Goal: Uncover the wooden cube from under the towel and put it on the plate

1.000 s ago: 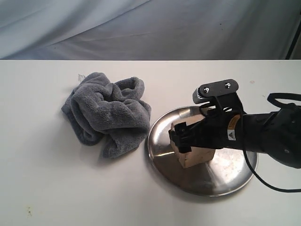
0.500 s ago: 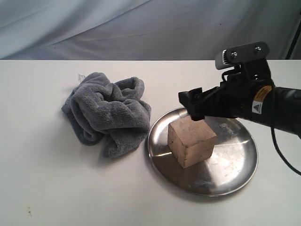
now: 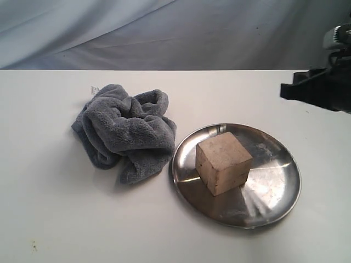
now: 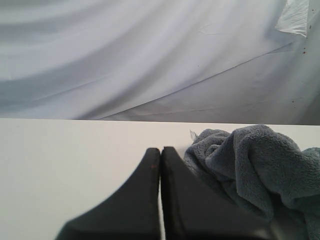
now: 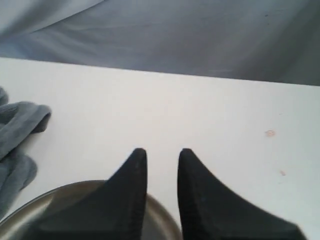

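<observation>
The pale tan wooden cube [image 3: 223,162] stands uncovered on the shiny steel plate [image 3: 274,189], a bit left of the plate's middle. The dark grey towel [image 3: 125,129] lies crumpled on the white table to the plate's left, its small white tag at its far left corner. My right gripper [image 3: 285,90] hangs above the table at the far right edge of the exterior view, away from the cube; its jaws [image 5: 162,152] are nearly shut and hold nothing, with the plate's rim [image 5: 30,205] below them. My left gripper [image 4: 160,150] is shut and empty beside the towel [image 4: 255,165]; it is outside the exterior view.
A grey cloth backdrop [image 3: 164,33] hangs behind the table's far edge. Bare white table [image 3: 66,219] spreads in front of and to the left of the towel.
My right gripper let go of the cube on the plate, then rose and drew back to the right edge of the exterior view. The cube, plate and towel kept still.
</observation>
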You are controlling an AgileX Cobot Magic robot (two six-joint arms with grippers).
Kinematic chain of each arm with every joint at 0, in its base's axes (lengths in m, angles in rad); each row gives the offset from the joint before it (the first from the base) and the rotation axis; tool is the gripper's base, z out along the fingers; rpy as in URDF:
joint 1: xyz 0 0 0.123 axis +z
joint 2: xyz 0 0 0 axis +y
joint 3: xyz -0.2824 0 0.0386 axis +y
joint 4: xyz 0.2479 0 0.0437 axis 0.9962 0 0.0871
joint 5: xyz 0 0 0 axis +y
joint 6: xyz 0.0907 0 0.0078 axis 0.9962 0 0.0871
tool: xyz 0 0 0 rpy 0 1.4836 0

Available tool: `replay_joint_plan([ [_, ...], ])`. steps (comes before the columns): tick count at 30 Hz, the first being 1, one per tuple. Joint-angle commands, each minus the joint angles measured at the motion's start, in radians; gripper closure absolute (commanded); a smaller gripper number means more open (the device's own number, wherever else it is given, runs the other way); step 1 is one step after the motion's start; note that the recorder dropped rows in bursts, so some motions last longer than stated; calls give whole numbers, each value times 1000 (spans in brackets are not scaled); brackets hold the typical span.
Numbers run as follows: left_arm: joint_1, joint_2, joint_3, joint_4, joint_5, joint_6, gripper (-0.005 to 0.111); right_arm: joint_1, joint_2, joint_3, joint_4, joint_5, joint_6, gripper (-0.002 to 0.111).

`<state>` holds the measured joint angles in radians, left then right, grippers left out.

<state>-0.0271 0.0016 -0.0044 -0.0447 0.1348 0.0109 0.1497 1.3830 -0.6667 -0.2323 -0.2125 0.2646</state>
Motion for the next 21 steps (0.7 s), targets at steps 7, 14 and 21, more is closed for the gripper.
replay_joint_plan([
  [7, -1, -2, 4, 1, -2, -3, 105, -174, -210, 2, 7, -4, -183, 108],
  [14, -1, -2, 4, 1, -2, -1, 105, -188, -403, 2, 15, 102, -248, 108],
  [21, -1, -2, 4, 1, -2, -1, 105, -188, -614, 45, 59, 241, -347, 108],
])
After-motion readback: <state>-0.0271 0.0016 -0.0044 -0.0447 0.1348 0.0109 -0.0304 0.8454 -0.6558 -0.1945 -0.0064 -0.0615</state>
